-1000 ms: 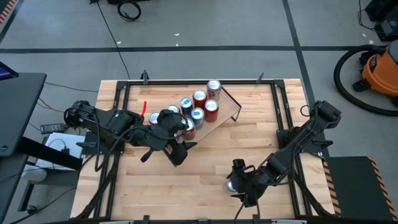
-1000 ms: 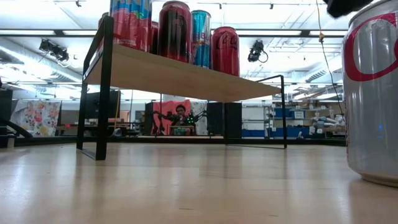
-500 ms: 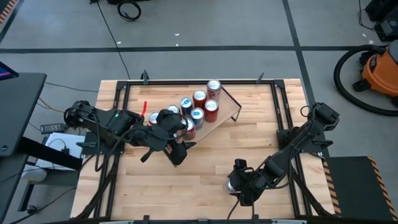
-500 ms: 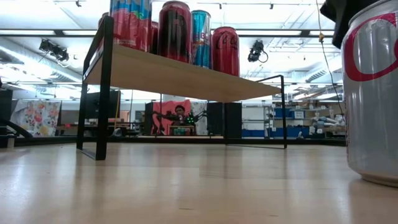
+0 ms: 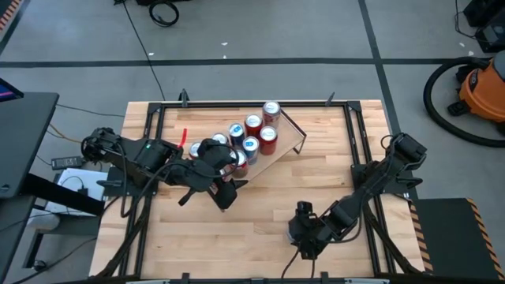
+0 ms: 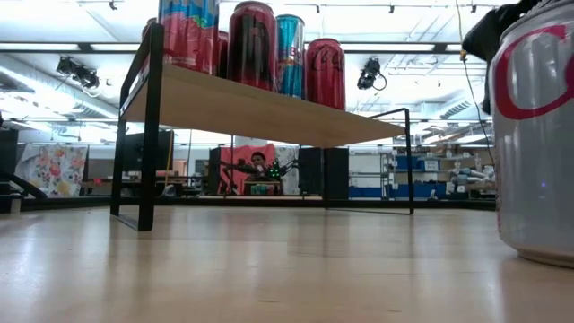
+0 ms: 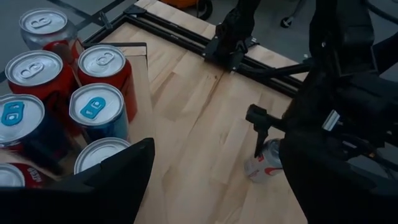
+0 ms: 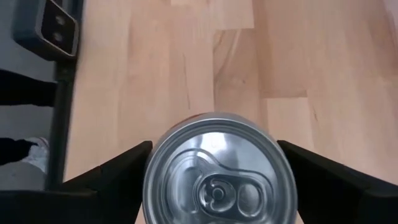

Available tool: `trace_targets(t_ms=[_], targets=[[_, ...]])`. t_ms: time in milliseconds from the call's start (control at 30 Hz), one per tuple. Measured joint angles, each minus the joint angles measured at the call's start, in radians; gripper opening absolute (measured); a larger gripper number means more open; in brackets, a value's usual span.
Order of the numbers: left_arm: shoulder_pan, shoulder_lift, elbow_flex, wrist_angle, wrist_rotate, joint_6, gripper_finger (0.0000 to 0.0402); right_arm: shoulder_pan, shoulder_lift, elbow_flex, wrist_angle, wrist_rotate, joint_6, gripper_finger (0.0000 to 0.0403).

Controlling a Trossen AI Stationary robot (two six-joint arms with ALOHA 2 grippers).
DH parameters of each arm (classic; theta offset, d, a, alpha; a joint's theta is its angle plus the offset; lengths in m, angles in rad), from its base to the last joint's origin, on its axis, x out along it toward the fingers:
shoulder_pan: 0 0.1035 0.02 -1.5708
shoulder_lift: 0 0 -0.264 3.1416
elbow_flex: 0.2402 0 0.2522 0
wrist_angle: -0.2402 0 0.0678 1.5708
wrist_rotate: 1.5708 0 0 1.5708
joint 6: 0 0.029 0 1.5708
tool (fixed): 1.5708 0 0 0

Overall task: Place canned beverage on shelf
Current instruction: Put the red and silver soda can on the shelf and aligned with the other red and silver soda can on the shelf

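Observation:
A silver can with a red mark (image 8: 217,174) stands upright on the tabletop by the near edge, a little right of the middle; it also shows in the low view (image 6: 538,135) and the left wrist view (image 7: 264,167). My right gripper (image 8: 214,146) is open over it, one finger on either side of the can's top, pointing steeply down; it covers the can from above (image 5: 302,230). The shelf (image 5: 288,140) stands at the far middle on black wire legs and carries several red and blue cans (image 7: 99,106). My left gripper (image 5: 223,192) hangs open above the shelf's near end, with nothing between its fingers.
Bare wood (image 5: 260,209) lies between the shelf and the silver can. Black frame rails (image 5: 359,158) run along the table's edges. A small red object (image 5: 183,136) sticks up from my left arm, left of the shelf. Under the shelf board (image 6: 251,108) there is open room.
My right gripper has come down onto the silver can, rolling a little about its own line, so that its fingers now flank the can's top. Its jaws have kept the same width. The can still stands on the table.

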Motion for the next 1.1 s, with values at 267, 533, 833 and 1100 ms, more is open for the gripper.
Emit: trace_targets(t_ms=[267,533,833,1100], targets=[[0.0,0.0,0.0,-0.014,0.0,-0.007,0.0354,-0.035,0.0,0.0,-0.016,-0.015,-0.067,0.0311],[0.002,-0.017,0.0,-0.039,-0.005,-0.019,0.0354,-0.094,-0.075,-0.004,-0.122,-0.12,-0.156,0.0313],[0.028,-0.042,0.0,-0.127,-0.031,0.001,0.0354,-0.208,-0.347,-0.003,-0.283,-0.086,-0.307,0.0316],[0.064,-0.088,0.0,-0.142,-0.008,0.083,0.0354,-0.439,-0.518,-0.002,-0.301,-0.052,-0.481,0.0317]])
